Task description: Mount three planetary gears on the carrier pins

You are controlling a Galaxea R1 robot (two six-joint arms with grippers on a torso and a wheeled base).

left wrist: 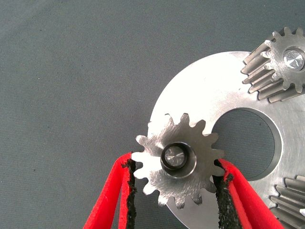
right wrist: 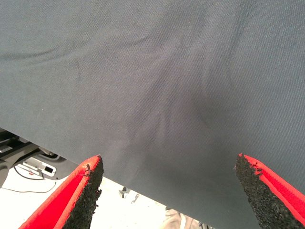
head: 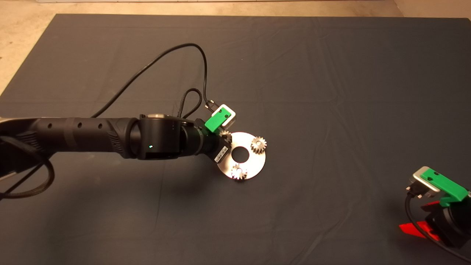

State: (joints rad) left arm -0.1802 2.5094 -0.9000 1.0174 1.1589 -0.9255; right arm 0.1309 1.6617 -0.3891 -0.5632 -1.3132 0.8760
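Observation:
The shiny round carrier disc (head: 254, 162) lies mid-mat, also in the left wrist view (left wrist: 205, 90). Two planetary gears (head: 258, 144) (head: 238, 172) sit on carrier pins; one pin top (left wrist: 294, 58) shows in its gear (left wrist: 281, 67). My left gripper (left wrist: 175, 162) is over the disc's left edge, starting to open around the third gear (left wrist: 178, 164), pads touching its teeth on both sides. That gear sits over a pin (left wrist: 174, 156), whose top shows in the centre hole. In the head view the wrist hides most of this gear (head: 225, 137). My right gripper (head: 419, 221) is parked at the lower right, open and empty.
The left arm's black cable (head: 165, 55) loops over the mat behind the wrist. The right wrist view shows bare dark mat (right wrist: 157, 86) and, past its edge, the floor.

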